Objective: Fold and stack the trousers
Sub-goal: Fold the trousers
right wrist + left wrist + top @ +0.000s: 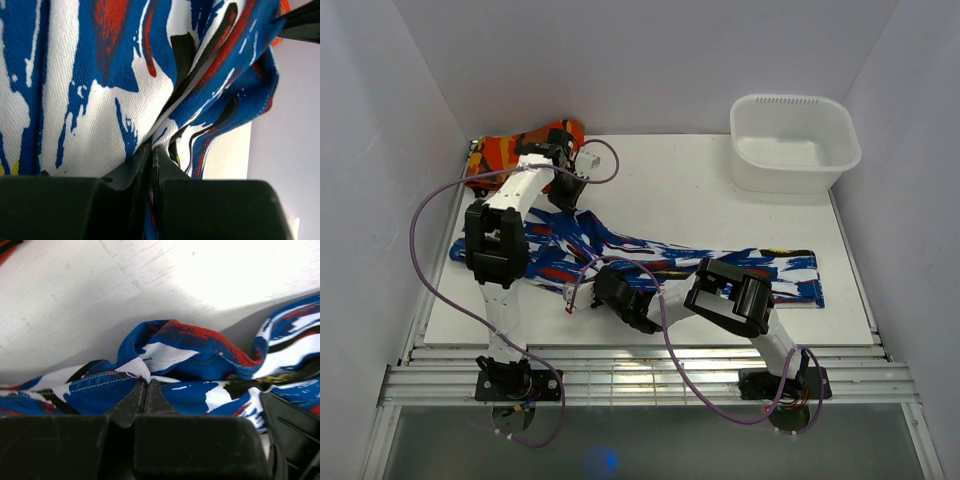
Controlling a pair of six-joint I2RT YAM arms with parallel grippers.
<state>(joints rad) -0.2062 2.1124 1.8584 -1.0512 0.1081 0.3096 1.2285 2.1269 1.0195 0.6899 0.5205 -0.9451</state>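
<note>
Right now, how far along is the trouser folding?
Barely started. The trousers lie stretched across the table, no fold visible. In hand: left gripper and right gripper each pinch them. Remaining: fold, then stack, perhaps onto the orange-red-and-black folded cloth.

trousers (200,347): matt woven cloth w/ stitching

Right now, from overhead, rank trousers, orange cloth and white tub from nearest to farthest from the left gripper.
1. trousers, pinched in the left gripper.
2. orange cloth, just behind, far-left corner.
3. white tub, far-right corner.
</note>
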